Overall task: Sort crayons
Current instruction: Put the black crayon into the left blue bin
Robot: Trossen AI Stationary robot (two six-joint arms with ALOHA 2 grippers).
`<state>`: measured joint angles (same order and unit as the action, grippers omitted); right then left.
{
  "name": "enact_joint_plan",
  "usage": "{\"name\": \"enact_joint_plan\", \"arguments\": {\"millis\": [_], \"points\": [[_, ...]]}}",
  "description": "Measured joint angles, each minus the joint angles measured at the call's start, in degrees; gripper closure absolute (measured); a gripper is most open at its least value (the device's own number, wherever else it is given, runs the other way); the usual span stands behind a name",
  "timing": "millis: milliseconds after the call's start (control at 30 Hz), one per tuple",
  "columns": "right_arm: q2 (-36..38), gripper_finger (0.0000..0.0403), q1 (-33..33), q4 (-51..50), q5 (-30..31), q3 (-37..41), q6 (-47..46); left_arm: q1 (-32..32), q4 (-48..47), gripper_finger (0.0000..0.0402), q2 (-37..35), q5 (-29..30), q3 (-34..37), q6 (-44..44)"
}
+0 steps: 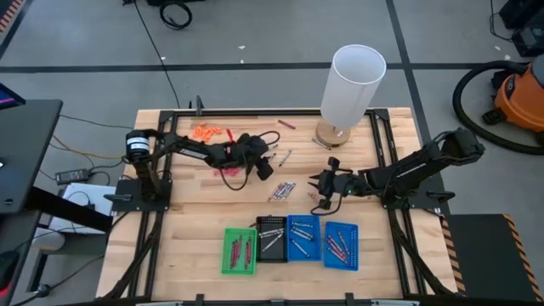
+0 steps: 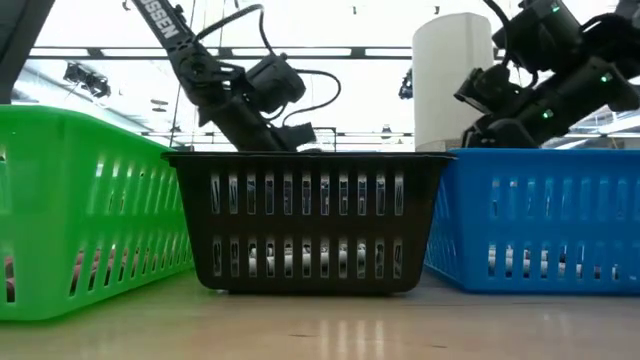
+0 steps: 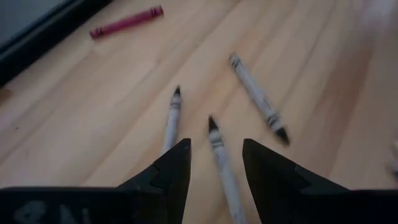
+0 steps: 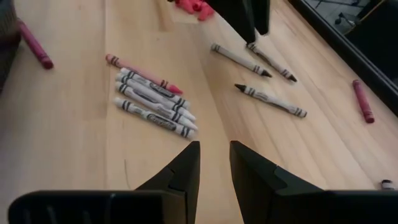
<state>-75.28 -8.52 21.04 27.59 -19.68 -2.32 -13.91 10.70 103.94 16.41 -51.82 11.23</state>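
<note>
The left gripper (image 3: 215, 163) is hanging low over the pale wooden table (image 1: 187, 217), its two dark fingers spread and straddling one silvery-grey paper-wrapped crayon (image 3: 222, 163) lying flat on the boards, not yet grasping it. Two more grey crayons are lying just beside that one, and a maroon crayon (image 3: 127, 22) is lying well beyond it. To pick cleanly, the fingers probably need to be settling squarely across the straddled crayon before closing, so the neighbours are not being nudged. The right gripper (image 4: 214, 163) is waiting short of a tight cluster of grey crayons (image 4: 155, 102), its fingers narrowly parted around nothing. The black slotted plastic basket (image 1: 271, 239), already holding grey sticks, is standing nearer the table's front edge than all of these.
</note>
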Motion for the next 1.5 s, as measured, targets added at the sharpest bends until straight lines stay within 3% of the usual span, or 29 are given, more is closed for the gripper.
{"name": "enact_joint_plan", "arguments": {"millis": [567,833,1067,1300,1500], "points": [[0.5,0.0309,3.8,9.2,-7.9,3.5,0.6,-5.6,-2.8,0.0244,3.1,-4.2,0.1,-5.0],[0.5,0.0312,4.5,14.0,-8.3,5.2,1.3,-6.3,-2.0,0.0252,4.5,-6.6,-0.1,-5.8],[0.5,0.0312,4.5,14.1,-9.7,5.2,1.4,-6.2,-2.6,0.0291,4.9,-7.4,-0.1,-5.7],[0.4,0.0312,4.5,15.8,-9.7,5.2,2.1,-6.2,-3.3,0.0381,5.0,-7.7,-0.1,-6.1],[0.4,0.0312,4.5,15.4,-9.5,5.2,1.7,-6.4,-3.2,0.0389,4.9,-7.7,0.0,-5.6]]}}
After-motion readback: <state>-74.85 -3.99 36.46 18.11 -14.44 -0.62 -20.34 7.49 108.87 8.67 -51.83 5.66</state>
